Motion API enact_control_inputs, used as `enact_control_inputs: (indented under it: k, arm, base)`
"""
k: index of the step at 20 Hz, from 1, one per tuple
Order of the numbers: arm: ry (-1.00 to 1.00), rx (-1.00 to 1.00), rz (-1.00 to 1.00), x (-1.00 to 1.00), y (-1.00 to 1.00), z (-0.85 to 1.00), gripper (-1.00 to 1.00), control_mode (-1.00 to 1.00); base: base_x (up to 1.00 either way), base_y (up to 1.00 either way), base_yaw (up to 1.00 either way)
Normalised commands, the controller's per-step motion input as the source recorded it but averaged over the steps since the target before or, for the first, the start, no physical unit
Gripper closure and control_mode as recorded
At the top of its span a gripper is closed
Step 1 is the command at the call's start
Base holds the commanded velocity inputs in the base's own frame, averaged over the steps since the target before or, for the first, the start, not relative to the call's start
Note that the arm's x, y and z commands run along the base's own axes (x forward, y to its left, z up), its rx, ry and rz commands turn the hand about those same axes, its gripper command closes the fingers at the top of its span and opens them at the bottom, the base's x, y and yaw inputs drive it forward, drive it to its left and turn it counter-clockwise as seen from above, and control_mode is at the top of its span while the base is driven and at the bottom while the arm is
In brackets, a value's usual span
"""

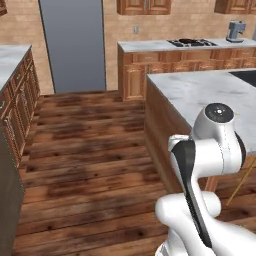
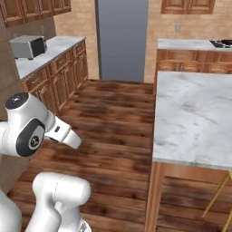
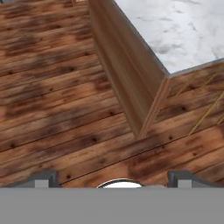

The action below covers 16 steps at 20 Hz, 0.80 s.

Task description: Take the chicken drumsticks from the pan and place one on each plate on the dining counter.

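My gripper (image 3: 113,180) is open. Its two dark fingertips (image 3: 43,179) stand wide apart at the bottom of the hand view, with nothing between them. It looks down at the wooden floor beside a corner of the dining counter (image 3: 175,30), a marble-topped island (image 1: 200,95) (image 2: 195,113) with a wood base. A black sink (image 1: 246,76) shows at the counter's far right. On the far counter lies a black cooktop (image 1: 192,43) with a dark round shape on it, too small to tell whether it is the pan. The chicken drumsticks and the plates are out of view.
Yellow stool legs (image 1: 242,182) (image 2: 217,195) stand under the island's near side. A tall grey panel (image 1: 72,45) covers part of the back wall. Wood cabinets with a marble top (image 2: 50,68) run along the left and carry a toaster (image 2: 27,46). Open wooden floor (image 1: 90,160) lies between.
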Motion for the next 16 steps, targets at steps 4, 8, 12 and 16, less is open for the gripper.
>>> enact_control_inputs:
  k: [4, 8, 12, 16]
  arm:
    - [0.00, 0.00, 0.00, 0.00, 0.00, 0.00, -1.00, 1.00]
    - [0.00, 0.00, 0.00, 0.00, 0.00, 0.00, -1.00, 1.00]
    - [0.00, 0.00, 0.00, 0.00, 0.00, 0.00, -1.00, 1.00]
    - [0.00, 0.00, 0.00, 0.00, 0.00, 0.00, -1.00, 1.00]
  base:
    - [1.00, 0.19, -0.02]
    - [1.00, 0.09, -0.08]
    - [1.00, 0.30, -0.24]
    - [1.00, 0.58, -0.21]
